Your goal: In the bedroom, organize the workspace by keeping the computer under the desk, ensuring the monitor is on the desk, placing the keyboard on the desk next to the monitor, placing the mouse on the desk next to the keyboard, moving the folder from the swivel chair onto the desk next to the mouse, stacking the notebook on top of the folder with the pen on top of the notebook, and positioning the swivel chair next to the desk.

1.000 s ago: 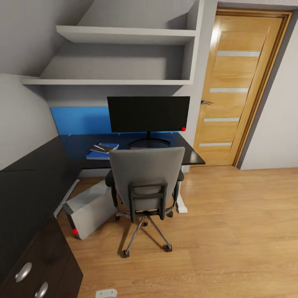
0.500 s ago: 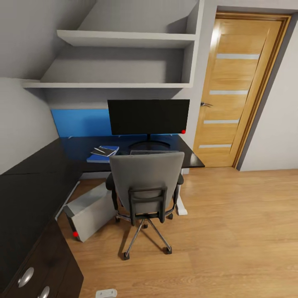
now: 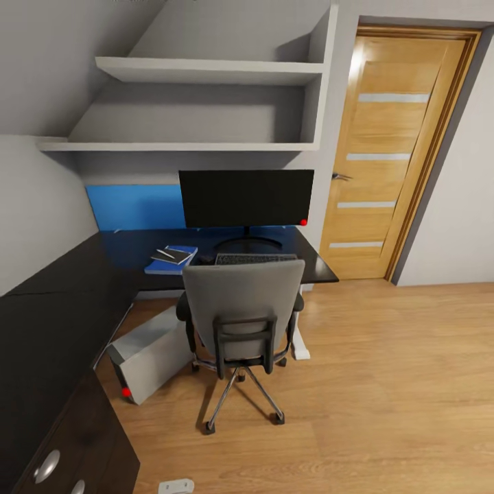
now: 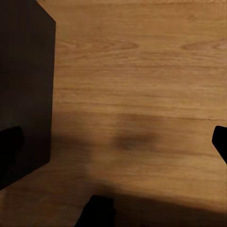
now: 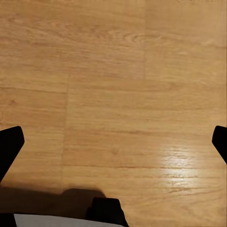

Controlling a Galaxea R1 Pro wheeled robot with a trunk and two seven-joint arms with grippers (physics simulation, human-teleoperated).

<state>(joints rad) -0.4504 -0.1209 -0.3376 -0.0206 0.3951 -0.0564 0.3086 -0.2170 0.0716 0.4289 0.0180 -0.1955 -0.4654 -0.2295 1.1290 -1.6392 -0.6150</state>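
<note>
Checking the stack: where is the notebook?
In the head view, the notebook lies on the blue folder on the desk, left of the keyboard.

Head camera is looking forward and down from standing height, well back from the worktop (image 3: 82,274), taking in swivel chair (image 3: 243,309), door (image 3: 391,158) and wood floor (image 3: 398,384). Left wrist camera is facing straight down at the floor (image 4: 142,94), close, dark cabinet (image 4: 23,85) beside the open jaws. Right wrist camera is likewise facing down at floor (image 5: 118,85) between spread jaws. All three are sharing the floor.

blue folder (image 3: 171,263), grey swivel chair (image 3: 241,309), black desk (image 3: 62,302)
</note>
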